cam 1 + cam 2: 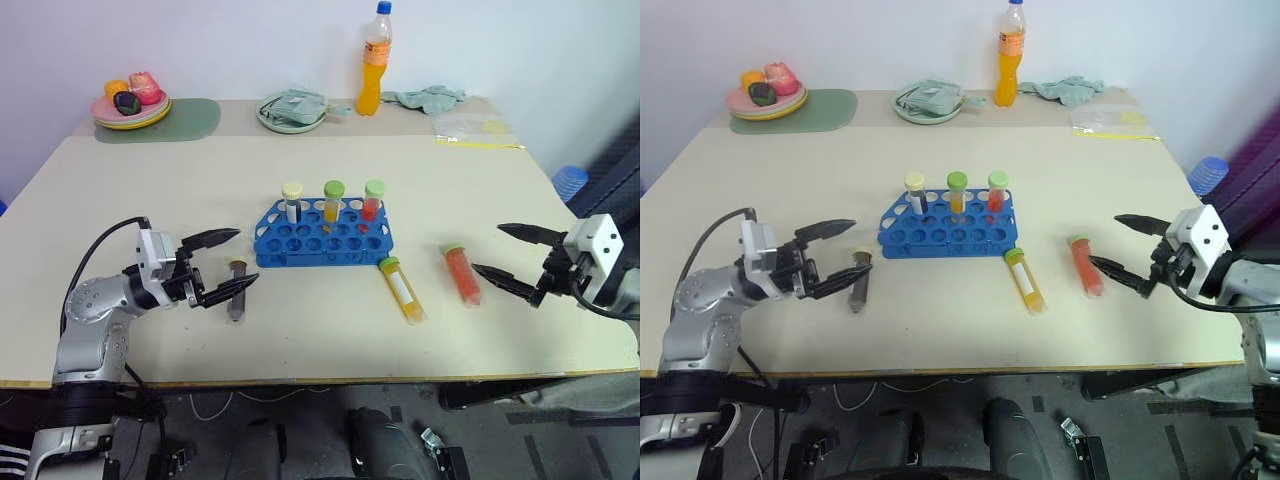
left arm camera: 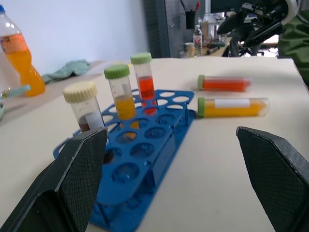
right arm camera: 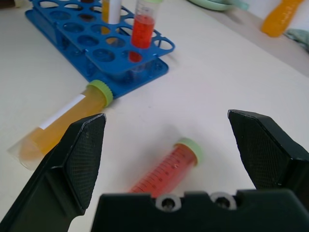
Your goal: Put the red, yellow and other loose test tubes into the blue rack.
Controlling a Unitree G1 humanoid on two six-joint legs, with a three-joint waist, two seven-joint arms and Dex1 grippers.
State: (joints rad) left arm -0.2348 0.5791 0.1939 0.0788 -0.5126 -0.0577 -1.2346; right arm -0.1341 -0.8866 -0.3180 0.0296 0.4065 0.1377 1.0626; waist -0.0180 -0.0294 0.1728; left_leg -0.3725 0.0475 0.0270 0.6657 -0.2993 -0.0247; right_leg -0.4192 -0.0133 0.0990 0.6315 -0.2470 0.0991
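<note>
Beige table (image 1: 300, 310) is carrying the blue rack (image 1: 322, 238) at its middle, three capped tubes standing upright in its back row. Loose tubes are lying flat around it: the yellow tube (image 1: 402, 290) just off the rack's front corner, the red tube (image 1: 462, 273) nearer the right claw (image 1: 515, 255), a dark tube (image 1: 236, 288) near the left claw's (image 1: 225, 262) fingers. Both claws are gaping wide, holding nothing, each seemingly lining up its nearest tube.

Bright, even indoor light, soft shadows on the table (image 1: 300, 330), blurred wrist-view backgrounds.
</note>
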